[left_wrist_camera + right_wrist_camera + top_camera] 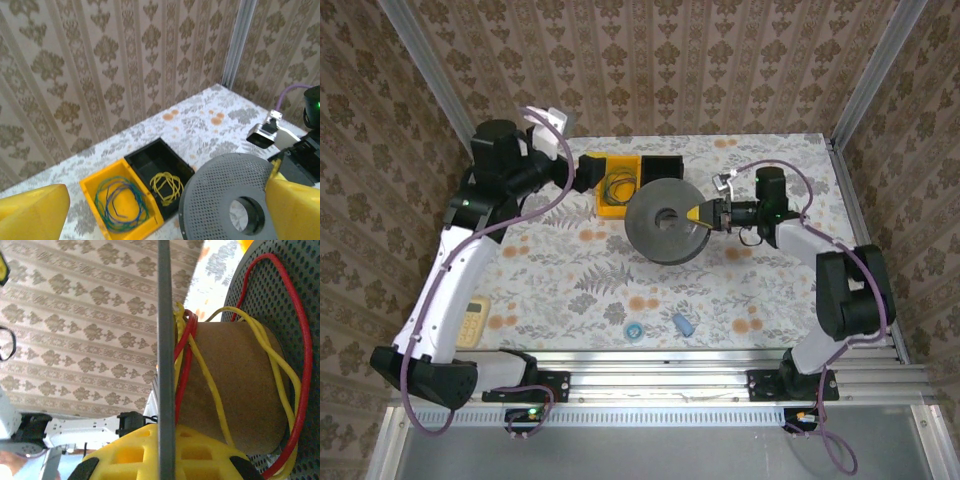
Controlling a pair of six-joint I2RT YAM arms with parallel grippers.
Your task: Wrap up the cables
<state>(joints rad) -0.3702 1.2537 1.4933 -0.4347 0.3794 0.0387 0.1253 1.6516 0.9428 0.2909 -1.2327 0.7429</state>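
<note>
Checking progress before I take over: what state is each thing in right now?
spool: held tilted above the table.
red wire: few loose turns around the core, slack loop.
yellow wire: loosely wound on the core.
right tool: shut on the spool's flange.
left tool: open, empty.
yellow bin: holds a green coil.
black bin: holds a yellow coil.

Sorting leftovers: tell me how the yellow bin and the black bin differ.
The yellow bin holds a green and blue wire coil; the black bin holds a smaller yellow coil. The yellow bin sits to the black bin's left. Both are open on top and touch.
</note>
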